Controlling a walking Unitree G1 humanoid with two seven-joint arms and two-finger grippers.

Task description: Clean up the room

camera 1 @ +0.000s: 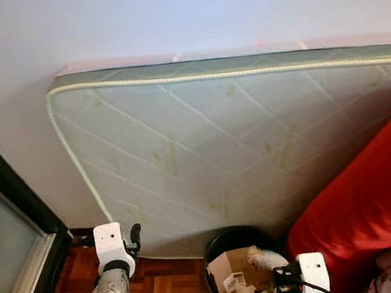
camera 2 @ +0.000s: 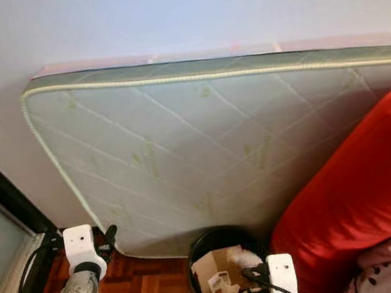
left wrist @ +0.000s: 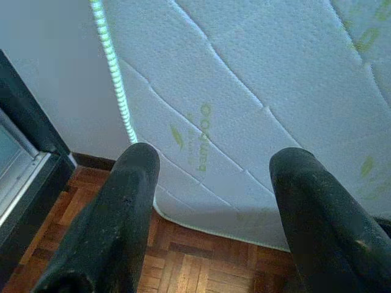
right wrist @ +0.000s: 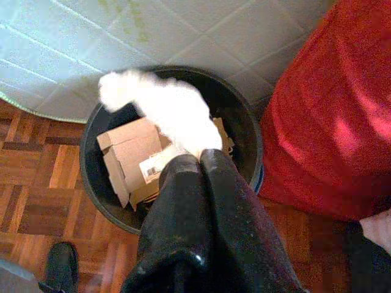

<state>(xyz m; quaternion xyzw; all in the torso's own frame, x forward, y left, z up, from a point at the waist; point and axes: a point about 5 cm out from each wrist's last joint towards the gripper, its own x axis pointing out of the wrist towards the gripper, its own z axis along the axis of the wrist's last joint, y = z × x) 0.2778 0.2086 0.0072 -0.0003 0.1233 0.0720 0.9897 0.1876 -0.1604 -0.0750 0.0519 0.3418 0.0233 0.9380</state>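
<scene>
A round black bin (camera 1: 215, 244) stands on the parquet floor against a leaning mattress. A cardboard box (right wrist: 125, 157) with a label lies inside it. My right gripper (right wrist: 198, 160) is shut on a white fluffy cloth-like item (right wrist: 164, 102), holding it just over the bin's opening; I cannot tell what the item is. The same white item (camera 1: 265, 257) hangs over the bin's right side in the left eye view. My left gripper (left wrist: 214, 168) is open and empty, raised left of the bin, facing the mattress's lower corner.
A quilted white mattress (camera 1: 216, 136) with green trim leans on the wall. A big red cushion or duvet (camera 1: 377, 194) presses against the bin's right side. A dark-framed glass door (camera 1: 5, 246) stands on the left. Parquet floor (camera 1: 164, 289) lies between door and bin.
</scene>
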